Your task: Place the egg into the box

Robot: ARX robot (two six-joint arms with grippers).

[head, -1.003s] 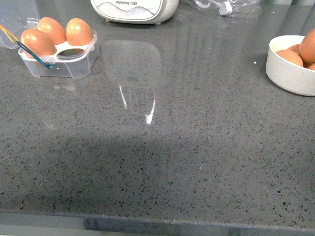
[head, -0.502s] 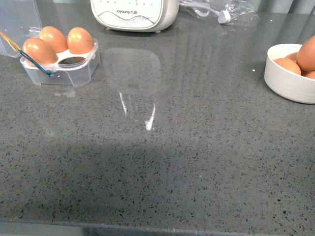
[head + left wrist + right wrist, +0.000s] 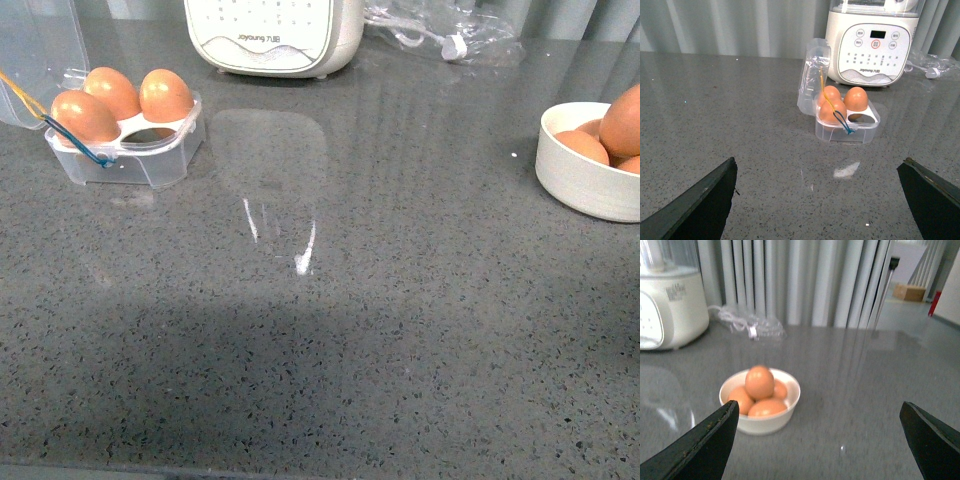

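The left pincer (image 3: 819, 160) is released, its two dark fingers (image 3: 700, 202) spread wide at the lower corners of its wrist view and holding nothing. It hangs above the grey speckled table (image 3: 330, 330), facing the box (image 3: 125, 150) from well apart. The box sits at the far left of the table. Its clear lid (image 3: 35, 45) stands raised on the left side, and a thin yellow and blue band (image 3: 75, 145) crosses its front. Three brown eggs (image 3: 112, 92) fill three of its cells, while the near right cell (image 3: 150, 134) holds none.

Just right of the box, at the far edge, stands a white Joyoung appliance (image 3: 272, 35). Further right lies a crumpled clear plastic bag (image 3: 450, 35).

At the right edge sits a round white bowl (image 3: 580, 180) piled with brown eggs. The egg (image 3: 759, 381) rests on top of that pile, touching the ones beneath it.

The right pincer (image 3: 819, 403) is also released, fingers wide apart and empty. It hangs above the table near the bowl but clear of it.

Neither arm shows in the front view.
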